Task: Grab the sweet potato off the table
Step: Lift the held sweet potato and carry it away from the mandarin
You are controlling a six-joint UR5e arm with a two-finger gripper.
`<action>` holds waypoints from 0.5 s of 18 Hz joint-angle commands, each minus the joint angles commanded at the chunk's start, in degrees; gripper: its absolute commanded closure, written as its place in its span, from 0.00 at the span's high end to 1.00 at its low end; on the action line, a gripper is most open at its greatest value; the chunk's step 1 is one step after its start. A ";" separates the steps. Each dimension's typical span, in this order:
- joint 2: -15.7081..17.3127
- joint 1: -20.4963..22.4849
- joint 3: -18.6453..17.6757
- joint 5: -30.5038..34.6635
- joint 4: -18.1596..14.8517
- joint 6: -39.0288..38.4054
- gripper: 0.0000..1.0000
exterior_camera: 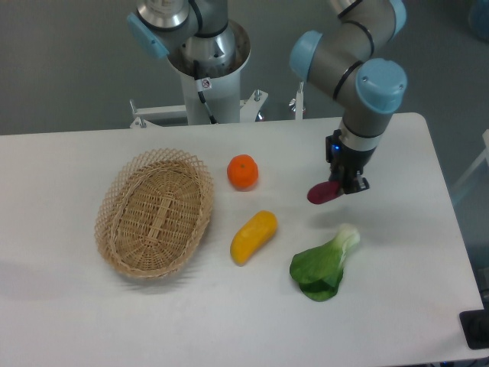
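So the tool (348, 183) is clamped down on the sweet potato (322, 193), fingers pinched in close with the dark reddish-purple tuber sticking out to the camera's left of them. It looks lifted off the white bench (397, 306) rather than lying on it, hanging over the bare patch just above the bok choy (322, 266). Can't really make out the fingertips themselves, they're small and dark against the potato.

The wicker basket (155, 214) sits on the left part of the bench with nothing in it, just the woven bottom showing. Between the basket and the tool there's the orange (243, 172) and, below it, the yellow vegetable (254, 236) lying at a slant. Both are well apart from the potato.
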 joint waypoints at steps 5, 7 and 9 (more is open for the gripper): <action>-3.51 -0.17 6.41 -0.53 -0.70 -9.58 0.35; -4.74 -0.26 8.52 -0.53 -0.97 -12.57 0.34; -6.15 -0.35 10.46 -0.53 -1.23 -14.86 0.34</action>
